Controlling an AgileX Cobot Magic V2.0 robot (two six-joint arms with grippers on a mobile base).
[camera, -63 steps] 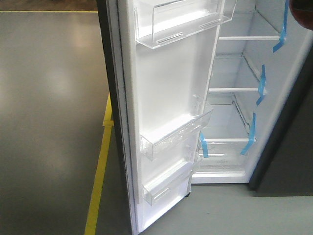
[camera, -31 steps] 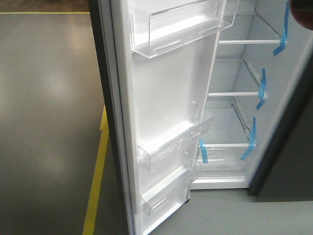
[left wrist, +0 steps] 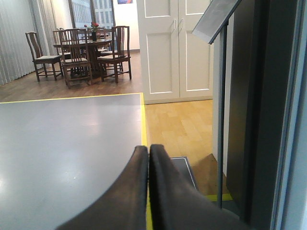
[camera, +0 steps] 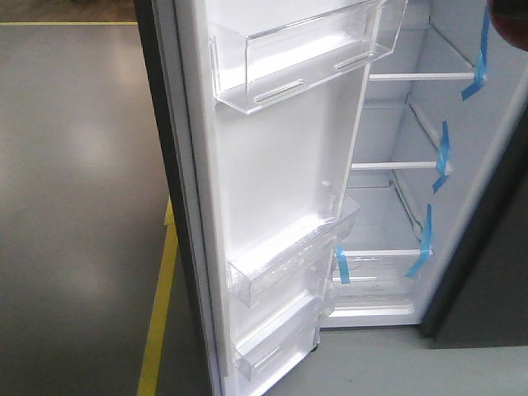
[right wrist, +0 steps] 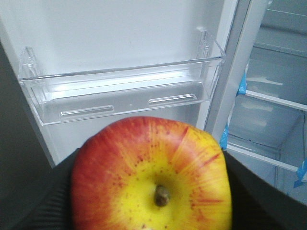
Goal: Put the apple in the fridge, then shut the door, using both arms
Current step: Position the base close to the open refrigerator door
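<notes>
grey floor (camera: 82,165) with a yellow line (camera: 161,305) fills the left of the front view; beside it the door (camera: 272,165) stands open, three clear bins (camera: 305,58) on its white liner, and past it the fridge (camera: 487,148) shows white shelves (camera: 392,165) and blue tape (camera: 442,153). left wrist view: the left gripper (left wrist: 148,155) has its jaws pressed together, empty, over the floor beside the door's dark edge. right wrist view: the right gripper (right wrist: 152,163) clamps the apple (right wrist: 153,191) in front of a door bin, outside the fridge.

door (camera: 272,165) left of fridge (camera: 495,140), three bins (camera: 305,49) on door
</notes>
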